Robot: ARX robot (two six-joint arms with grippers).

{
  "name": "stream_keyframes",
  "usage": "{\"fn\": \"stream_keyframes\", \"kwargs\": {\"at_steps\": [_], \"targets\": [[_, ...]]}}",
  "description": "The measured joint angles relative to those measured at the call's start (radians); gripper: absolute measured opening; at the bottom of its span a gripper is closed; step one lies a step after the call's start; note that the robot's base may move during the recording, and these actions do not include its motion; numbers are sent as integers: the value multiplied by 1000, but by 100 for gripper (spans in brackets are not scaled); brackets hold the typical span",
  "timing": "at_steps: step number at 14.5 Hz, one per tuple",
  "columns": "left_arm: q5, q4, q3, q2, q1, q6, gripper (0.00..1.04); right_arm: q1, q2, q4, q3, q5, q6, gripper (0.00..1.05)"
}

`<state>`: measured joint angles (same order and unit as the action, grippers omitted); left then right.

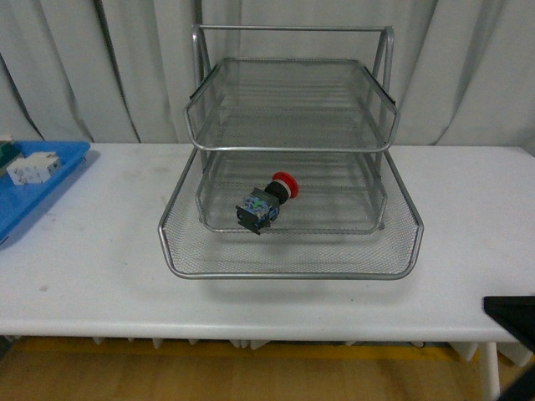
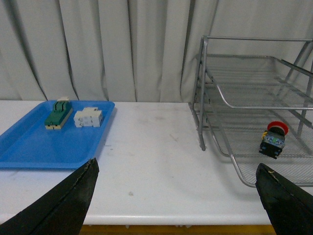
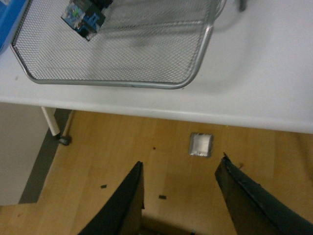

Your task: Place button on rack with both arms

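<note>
The silver wire-mesh rack (image 1: 288, 272) stands in the middle of the white table. The button (image 1: 267, 201), with a red cap and a black and bluish body, lies on its side on the mesh of a lower tray, under the top tray. The left wrist view has the button (image 2: 274, 139) far right inside the rack (image 2: 202, 98). My left gripper (image 2: 176, 164) is open and empty above the table's front edge, left of the rack. My right gripper (image 3: 181, 161) is open and empty over the wooden floor, off the table's front edge, with the button (image 3: 84, 14) and rack rim (image 3: 112, 84) beyond it.
A flat blue tray (image 2: 29, 147) at the table's left holds a green and beige component (image 2: 58, 113) and a white terminal block (image 2: 88, 117). A black part of my right arm (image 1: 510, 322) shows at the lower right. A metal floor plate (image 3: 201, 145) and a table leg (image 3: 51, 122) lie below.
</note>
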<state>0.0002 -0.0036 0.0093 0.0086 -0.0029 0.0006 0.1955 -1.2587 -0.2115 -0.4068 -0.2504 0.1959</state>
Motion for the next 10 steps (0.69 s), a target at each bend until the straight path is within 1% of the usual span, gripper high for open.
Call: {"fn": "stream_keyframes", "kwargs": {"at_steps": [1, 4, 7, 10], "targets": [[0, 0, 0, 0, 0, 0, 98, 38, -93, -5, -46, 4, 34, 41], [0, 0, 0, 0, 0, 0, 98, 174, -350, -21, -185, 32, 125, 3], [0, 0, 0, 0, 0, 0, 98, 259, -531, -49, -332, 91, 172, 2], [0, 0, 0, 0, 0, 0, 98, 309, -682, -49, -472, 142, 184, 2]]}}
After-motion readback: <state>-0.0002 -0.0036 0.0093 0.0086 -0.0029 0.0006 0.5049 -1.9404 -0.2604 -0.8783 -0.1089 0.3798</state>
